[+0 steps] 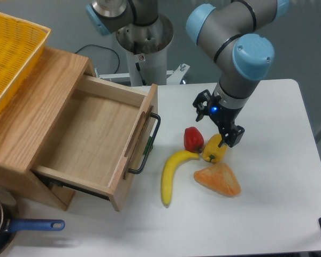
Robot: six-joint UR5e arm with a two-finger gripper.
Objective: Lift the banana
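White worktop [267,187] against a grey wall, carrying a wooden drawer unit [59,134] with its drawer pulled open on the left, a cluster of toy foods right of it. Banana [170,171] lying flat, untouched, long axis running from a near tip by the drawer's front corner up and rightward to a far end just beside the red pepper [192,138] and the yellow bell pepper [214,149]; orange wedge [218,179] right of its middle. Tool [218,124] hanging over the peppers, fingers spread, holding nothing. Banana's midpoint down-left of the tool, nearer and leftward. Likely needs shifting that way and turning to close across the slim body, away from the crowded far end.
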